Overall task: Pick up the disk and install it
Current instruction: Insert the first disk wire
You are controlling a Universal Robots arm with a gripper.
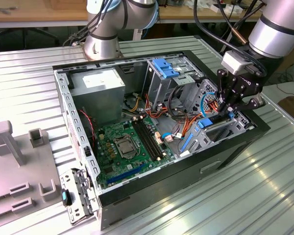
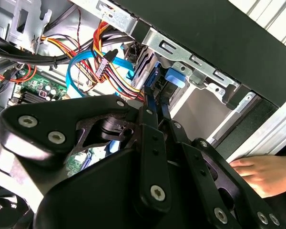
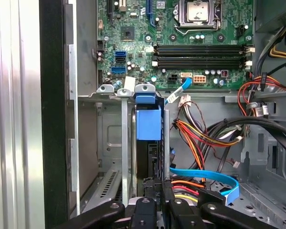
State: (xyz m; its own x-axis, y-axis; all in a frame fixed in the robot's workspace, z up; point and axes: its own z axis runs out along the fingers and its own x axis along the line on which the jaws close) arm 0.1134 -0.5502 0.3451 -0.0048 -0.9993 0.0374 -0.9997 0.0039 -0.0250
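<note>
The disk (image 3: 148, 123) stands on edge in a metal drive bay at the corner of the open computer case (image 1: 235, 142). Its bright blue carrier end and dark body show between the bay rails. In the exterior view the disk (image 1: 202, 123) is a blue piece low in the bay on that view's right. My black gripper (image 1: 229, 108) hangs over this bay. In both wrist views the gripper (image 3: 156, 183) is shut on the disk's near edge. A thin blue rail of the disk (image 2: 151, 86) runs out from between the gripper (image 2: 155, 107) fingers.
Orange, yellow and flat blue cables (image 3: 205, 174) crowd the space beside the bay. The motherboard (image 1: 127, 147) lies on the case floor and a power supply (image 1: 98, 85) sits at the back. A hand (image 2: 262, 174) rests outside the case wall. Grey fixtures (image 1: 19, 161) stand on the exterior view's left.
</note>
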